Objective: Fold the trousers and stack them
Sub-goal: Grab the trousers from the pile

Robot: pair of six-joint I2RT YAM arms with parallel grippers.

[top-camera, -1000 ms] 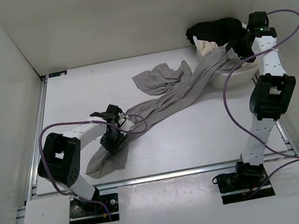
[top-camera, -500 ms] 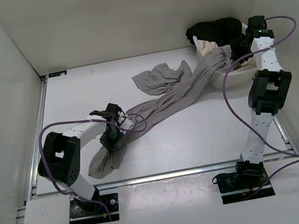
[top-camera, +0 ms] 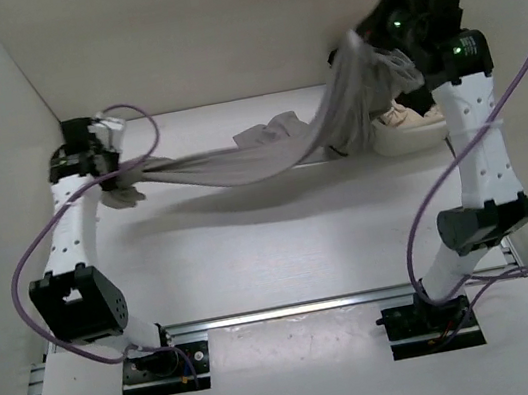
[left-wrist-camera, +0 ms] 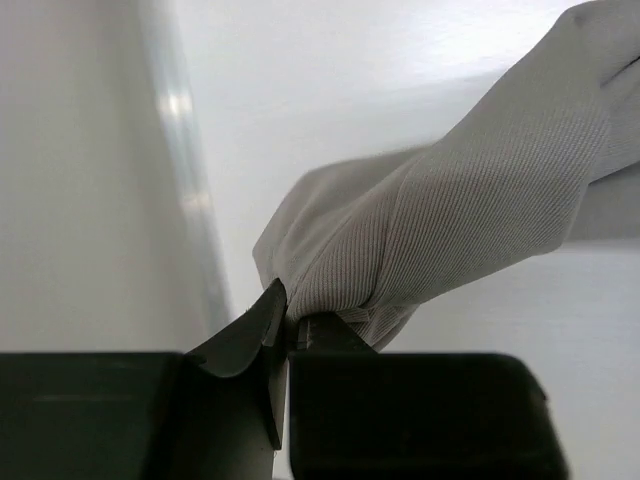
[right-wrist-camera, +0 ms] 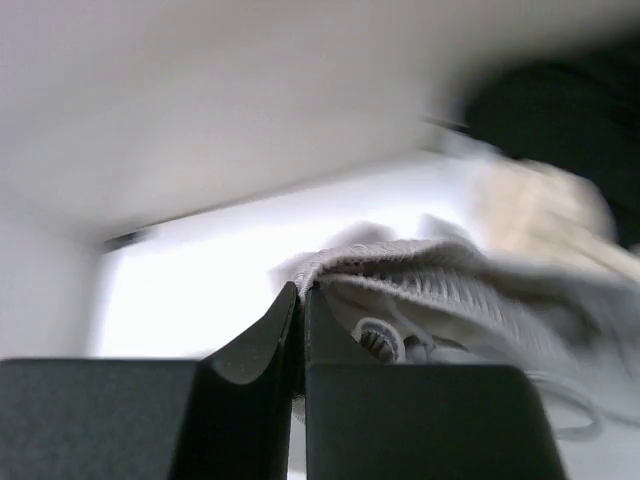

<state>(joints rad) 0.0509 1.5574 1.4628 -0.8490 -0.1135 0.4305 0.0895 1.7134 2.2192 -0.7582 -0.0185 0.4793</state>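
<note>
The left gripper (top-camera: 124, 187) pinches a leg end of the trousers (top-camera: 239, 166) above the table's (top-camera: 304, 252) left side. The grey cloth hangs stretched rightward, rising to the right gripper (top-camera: 364, 39), which is clamped on the drawstring waist above the basin (top-camera: 417, 139).
</note>
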